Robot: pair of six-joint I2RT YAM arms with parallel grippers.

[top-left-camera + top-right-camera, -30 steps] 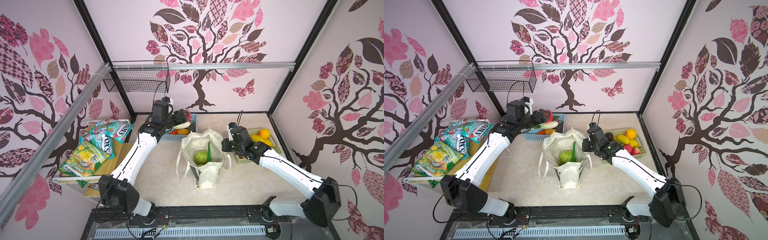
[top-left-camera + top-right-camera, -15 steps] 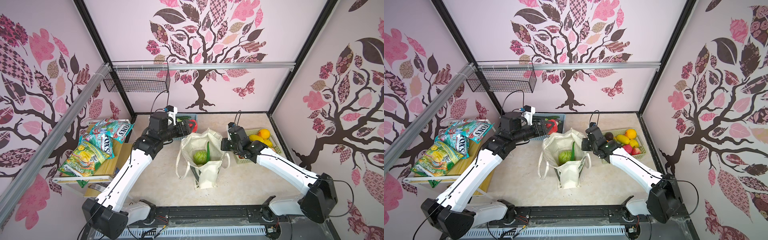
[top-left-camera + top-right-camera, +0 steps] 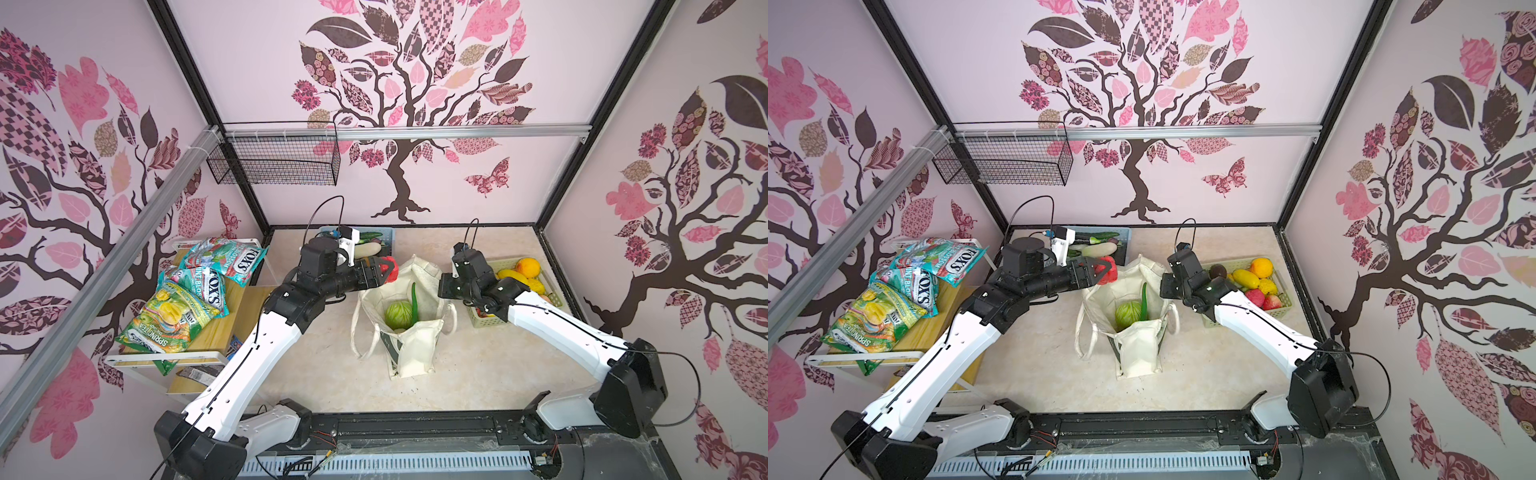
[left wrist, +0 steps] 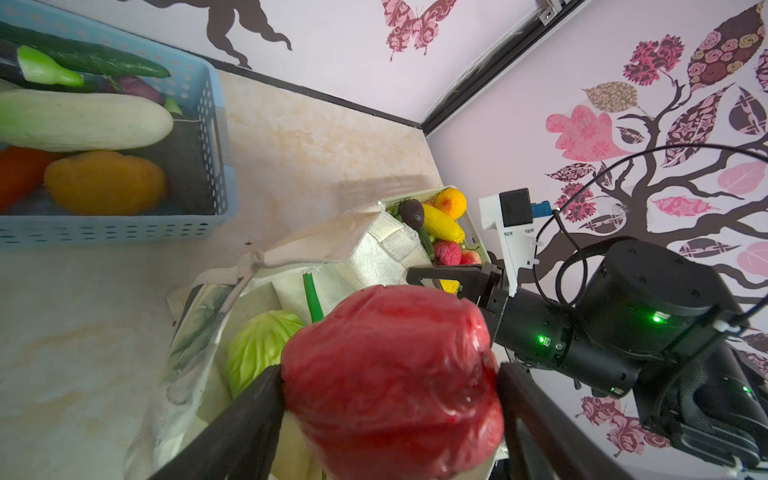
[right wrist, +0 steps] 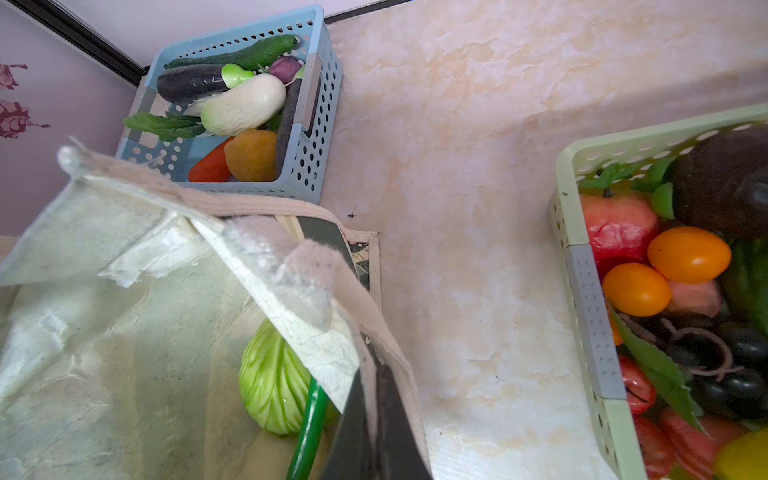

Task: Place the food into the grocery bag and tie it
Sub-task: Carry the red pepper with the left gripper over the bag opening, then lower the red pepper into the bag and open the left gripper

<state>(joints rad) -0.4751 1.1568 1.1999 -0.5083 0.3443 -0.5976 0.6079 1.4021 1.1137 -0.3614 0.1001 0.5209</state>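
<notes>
Swung over from the blue basket: left gripper with a red pepper
It's clamped on the pepper just over the back rim of the grocery bag, mid-worktop. The right gripper is pinched tight on the bag's rim. A cabbage and a green stalk sit inside.

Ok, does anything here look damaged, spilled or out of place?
Only the grocery bag: its white inner lining is flaking and peeling in patches near the rim. Nothing is spilled: the cabbage sits inside it, the left gripper holds a red pepper, the rest fills the blue basket and green basket.
</notes>
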